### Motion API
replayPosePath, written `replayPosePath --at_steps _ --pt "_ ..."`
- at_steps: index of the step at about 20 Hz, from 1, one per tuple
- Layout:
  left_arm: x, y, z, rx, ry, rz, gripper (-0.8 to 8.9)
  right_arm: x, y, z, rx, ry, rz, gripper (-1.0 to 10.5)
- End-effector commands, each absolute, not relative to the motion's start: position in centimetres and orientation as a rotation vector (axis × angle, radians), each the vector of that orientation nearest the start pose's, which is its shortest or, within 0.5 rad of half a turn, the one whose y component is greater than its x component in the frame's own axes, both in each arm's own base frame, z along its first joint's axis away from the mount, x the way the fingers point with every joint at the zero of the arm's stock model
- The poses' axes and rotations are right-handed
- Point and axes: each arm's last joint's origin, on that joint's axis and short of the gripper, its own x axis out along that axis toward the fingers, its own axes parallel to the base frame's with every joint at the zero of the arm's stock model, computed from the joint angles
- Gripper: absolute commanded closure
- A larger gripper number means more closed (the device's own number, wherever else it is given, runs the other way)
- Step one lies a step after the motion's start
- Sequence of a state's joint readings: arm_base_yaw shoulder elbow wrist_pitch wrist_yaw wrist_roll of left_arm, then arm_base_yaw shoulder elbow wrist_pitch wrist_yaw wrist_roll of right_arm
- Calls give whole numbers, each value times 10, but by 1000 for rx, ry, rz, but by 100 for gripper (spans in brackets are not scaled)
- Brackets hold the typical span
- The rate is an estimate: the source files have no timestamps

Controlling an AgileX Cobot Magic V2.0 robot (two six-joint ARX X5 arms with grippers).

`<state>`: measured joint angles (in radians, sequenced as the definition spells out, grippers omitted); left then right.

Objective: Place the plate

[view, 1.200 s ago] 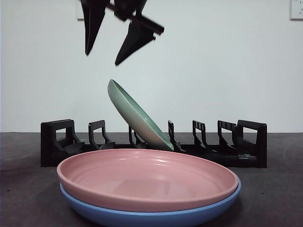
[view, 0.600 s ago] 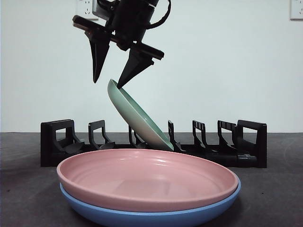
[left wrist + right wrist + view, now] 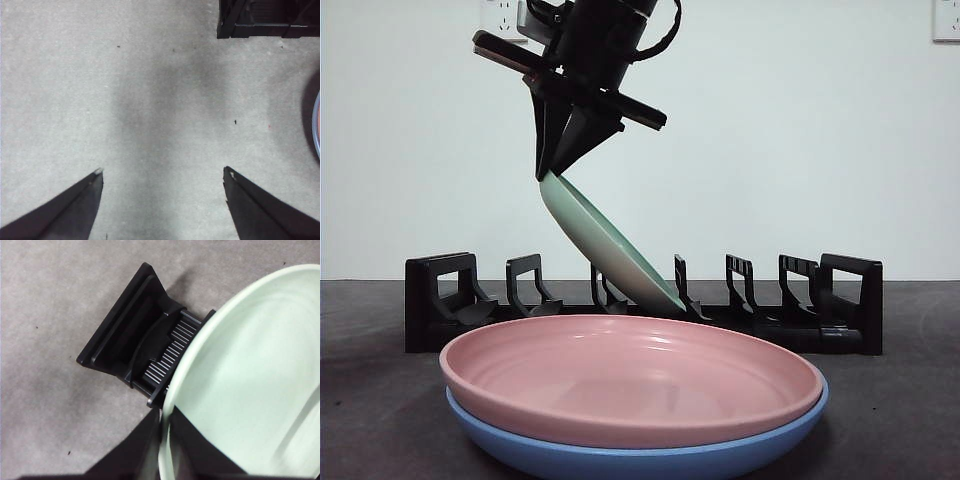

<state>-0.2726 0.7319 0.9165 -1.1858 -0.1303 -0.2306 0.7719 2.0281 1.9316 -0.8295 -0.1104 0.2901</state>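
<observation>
Green plate [image 3: 605, 245] is leaning in the black rack [image 3: 645, 305], its lower edge down among the middle dividers, its upper rim tipped toward the rack's left end, and the right gripper [image 3: 552, 172] is pinched onto that top rim. From the front the arm drops in from above, dark and tilted, jaws narrowed to a point right on the plate's edge. The right wrist camera gives what the front can't: both jaws, one either side of the pale rim, the plate's [image 3: 250, 385] hollow face filling the frame, one end of the rack [image 3: 145, 347] on grey table beneath. Nearer the front camera, a pink plate [image 3: 630, 375] sits nested in a blue plate [image 3: 640, 455]. The left gripper [image 3: 162, 175] hangs over bare table, jaws wide apart, holding nothing, a corner of the rack [image 3: 265, 19] beyond
</observation>
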Motion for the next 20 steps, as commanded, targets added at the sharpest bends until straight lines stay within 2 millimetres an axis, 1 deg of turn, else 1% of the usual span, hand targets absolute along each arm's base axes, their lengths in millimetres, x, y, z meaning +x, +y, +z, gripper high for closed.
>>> replayPosePath --at_steps 1,4,7,10,12,16,20 --pt "104 -25 309 -5 964 -21 429 314 318 314 -39 983 723 932" --pt "106 -26 310 -10 940 -24 429 308 313 337 -62 990 732 932" --pt "108 -26 311 -16 916 -28 429 299 312 364 -97 959 768 932" --pt "108 -26 312 -17 906 -30 430 285 311 389 -163 907 828 932" --pt "110 -27 313 -20 888 -33 430 272 311 404 -229 877 866 932" --pt "112 -27 315 -26 863 -36 430 244 312 421 -330 837 894 932" --pt "113 -28 316 -31 845 -38 430 221 305 436 -348 825 925 932"
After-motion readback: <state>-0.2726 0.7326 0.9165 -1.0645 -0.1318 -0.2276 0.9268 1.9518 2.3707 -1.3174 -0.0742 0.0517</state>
